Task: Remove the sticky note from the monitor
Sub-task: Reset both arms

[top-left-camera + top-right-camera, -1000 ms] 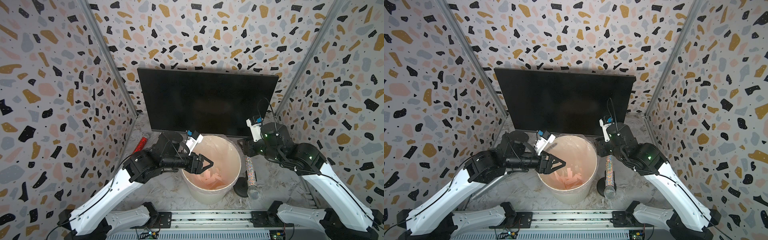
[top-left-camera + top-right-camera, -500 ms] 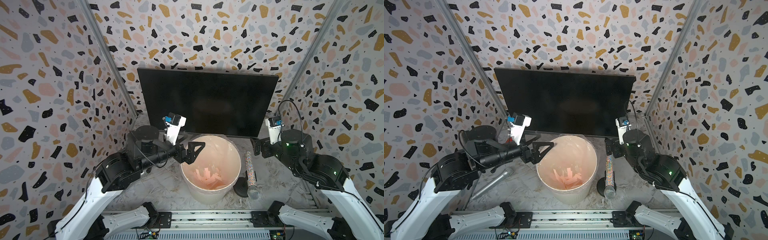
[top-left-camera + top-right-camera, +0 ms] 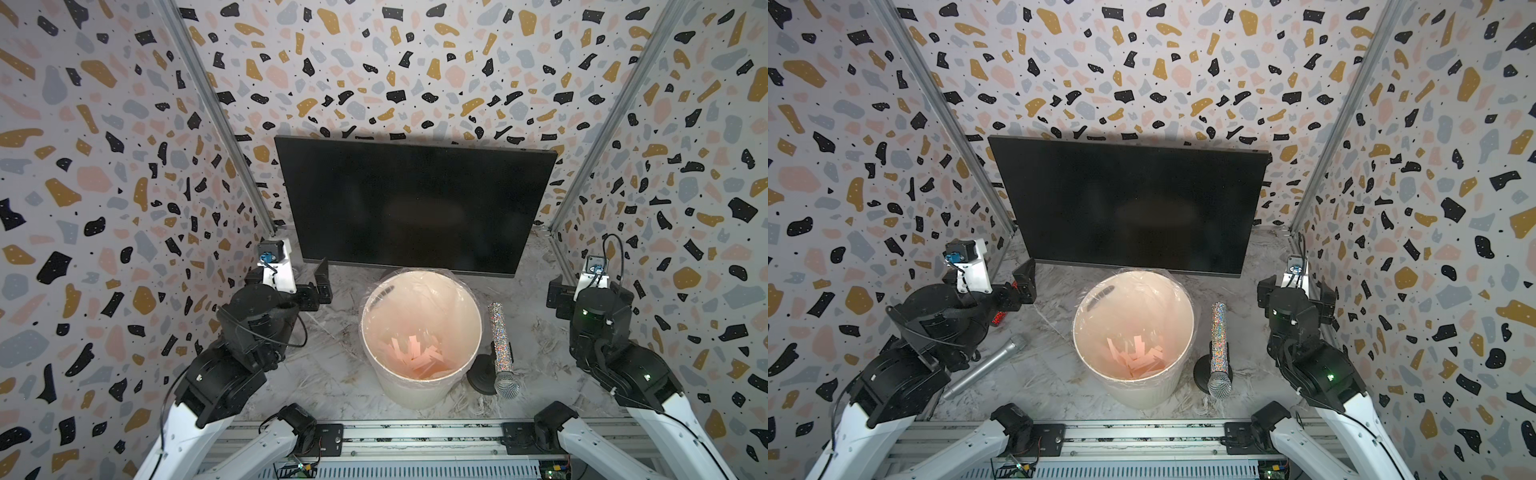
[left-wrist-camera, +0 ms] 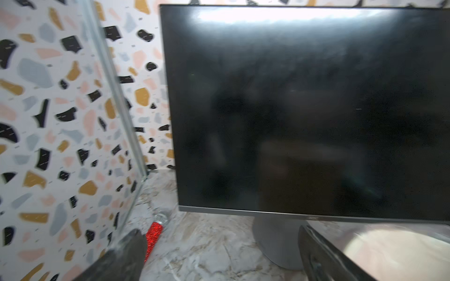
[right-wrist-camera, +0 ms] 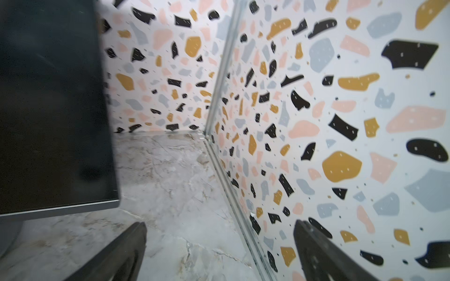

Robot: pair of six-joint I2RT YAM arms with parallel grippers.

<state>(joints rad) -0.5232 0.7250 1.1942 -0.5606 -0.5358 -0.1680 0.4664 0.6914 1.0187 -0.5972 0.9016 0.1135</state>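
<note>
Both arms have drawn back to the sides since a second ago. The left gripper [image 4: 220, 231], which was over the rim of the white bucket [image 3: 415, 399], now hangs near the left wall. The right gripper [image 5: 220, 225] has moved from beside the bucket to close by the right wall. With the left arm out of the way, a grey microphone [image 3: 988, 365] shows lying on the marble table [image 3: 328, 374].

Both grippers are spread wide and hold nothing. Only table and patterned wall show between the right one's fingers. The left one's fingers frame the table and the monitor's grey foot, and a red glitter microphone [image 4: 154, 236] lies just beside one of them.

In the middle of the table the bucket, lined with clear plastic, has pink sticky notes [image 3: 415, 353] heaped at its bottom. A silver glitter microphone [image 3: 500, 345] lies just beside it on the right arm's side.

Behind the bucket, at the back wall, the monitor [image 3: 415, 208] stands upright, its dark screen facing the arms.
</note>
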